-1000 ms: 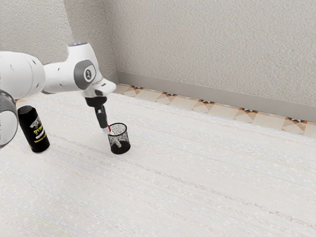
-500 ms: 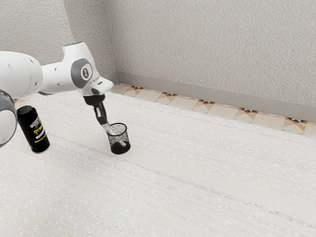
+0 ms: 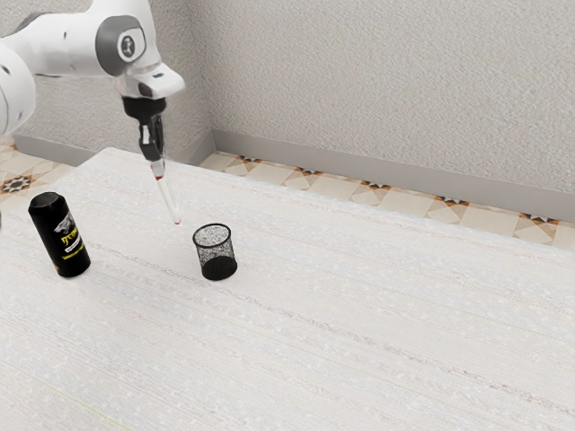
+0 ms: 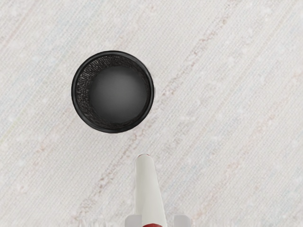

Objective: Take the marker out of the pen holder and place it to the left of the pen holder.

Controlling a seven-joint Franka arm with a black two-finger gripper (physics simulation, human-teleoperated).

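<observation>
Fingers (image 4: 182, 221) pinch the marker (image 3: 168, 199) by its red-banded end, aloft to the exterior view's left of the pen holder (image 3: 218, 268); likely light, stiff and slick, it would swivel less gripped mid-barrel.

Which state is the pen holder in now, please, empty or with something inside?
Empty: the wrist view looks straight into the pen holder and shows its bare bottom.
</observation>
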